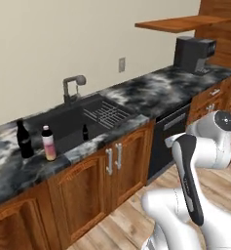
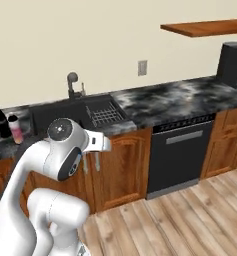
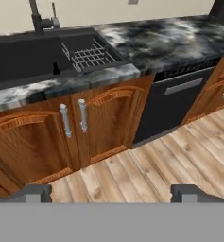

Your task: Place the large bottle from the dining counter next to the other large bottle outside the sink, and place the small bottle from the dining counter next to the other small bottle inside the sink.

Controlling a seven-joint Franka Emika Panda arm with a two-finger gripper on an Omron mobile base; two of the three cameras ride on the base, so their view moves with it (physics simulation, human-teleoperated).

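The large bottle (image 1: 49,143), pink with a black neck and a whitish cap, stands upright on the marbled counter left of the sink (image 1: 63,123). It is close beside the other large bottle (image 1: 24,139), which is all black. Both also appear at the far left as the pink bottle (image 2: 15,129) and the black bottle (image 2: 1,121). A tiny dark bottle (image 1: 85,132), the other small bottle, stands inside the sink near its front wall. The small bottle from the dining counter and the dining counter itself are out of view. My gripper (image 3: 113,194) is open and empty, low in front of the cabinet doors (image 3: 73,120).
A faucet (image 1: 70,87) rises behind the basin and a wire rack (image 1: 106,114) lies in its right half. A dishwasher (image 1: 169,134) sits right of the sink cabinet. A coffee machine (image 1: 193,53) stands far right under a wooden shelf (image 1: 178,23). Wood floor (image 3: 160,160) lies ahead.
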